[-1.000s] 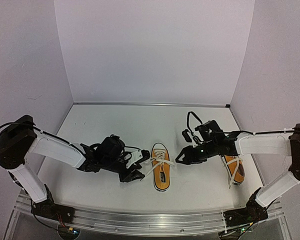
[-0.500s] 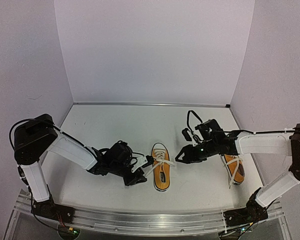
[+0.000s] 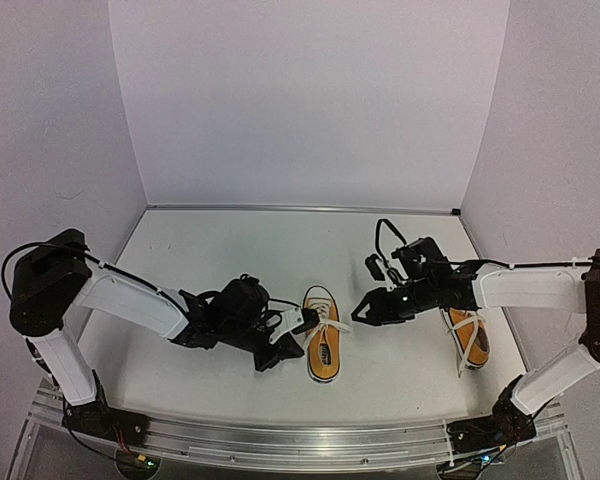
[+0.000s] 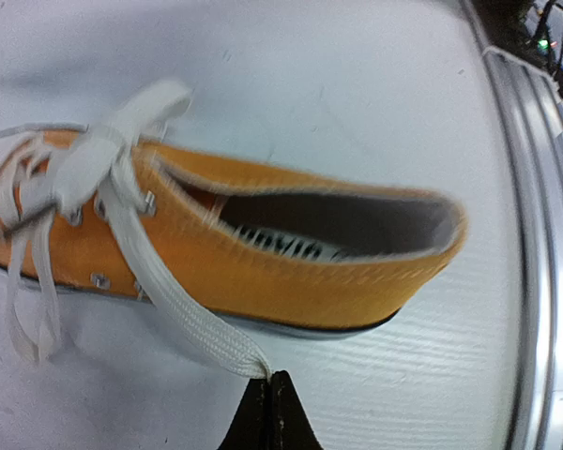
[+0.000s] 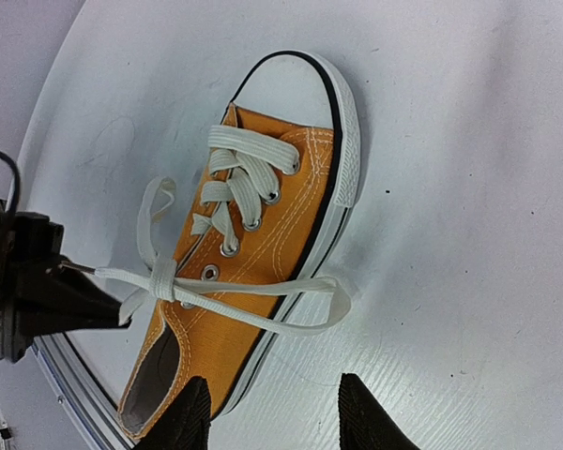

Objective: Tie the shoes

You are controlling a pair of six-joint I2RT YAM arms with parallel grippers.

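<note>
Orange canvas sneaker (image 3: 323, 350) lies centred on the white surface (image 3: 230, 250); my left tool (image 4: 270, 389) is clamped shut on one white flat lace (image 4: 183, 323), my right tool (image 5: 274, 412) gapes empty nearby, so I'd pull slowly, keeping tension.

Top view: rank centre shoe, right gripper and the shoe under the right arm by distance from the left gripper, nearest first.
1. centre shoe: immediately right of the left gripper, which pinches its lace.
2. right gripper: across that shoe, on its right side.
3. second shoe: far right, under the right arm.
</note>
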